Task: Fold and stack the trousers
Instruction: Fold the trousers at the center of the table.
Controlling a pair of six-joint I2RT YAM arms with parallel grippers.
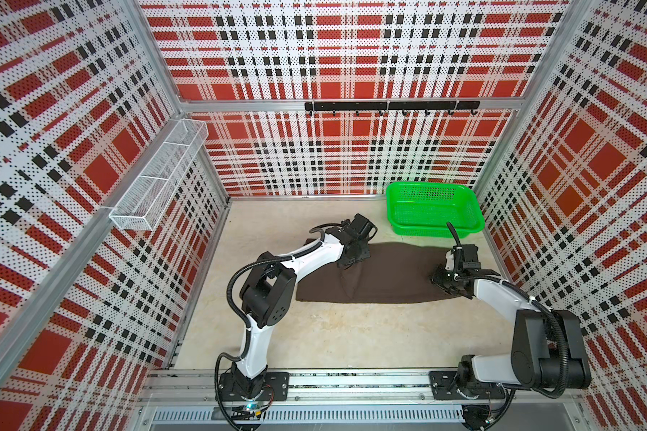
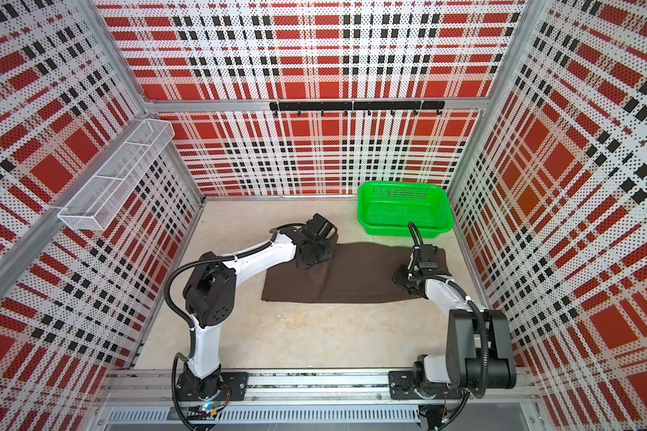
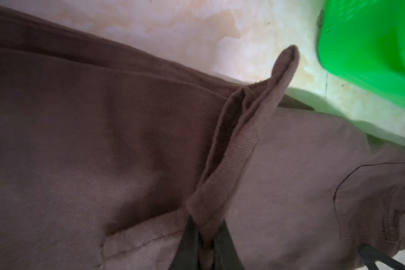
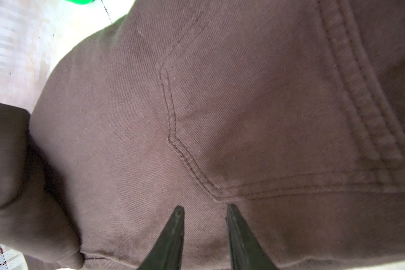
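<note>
Currently the green basket stands on the desk with only its own mesh floor showing inside. The white wire rack, mounted on a wall well apart from the basket, shows only mesh in its three compartments.

The trousers lie flat on the desk just in front of the basket and reach from beside it far out across the desk.

Both top views place each arm over the cloth but do not show how the fingers stand. The left wrist view does: the left fingers are clenched on a raised fold of trouser cloth, near the basket. The right wrist view shows the right fingers parted, with their tips at flat cloth beside a pocket seam, grasping nothing.
</note>
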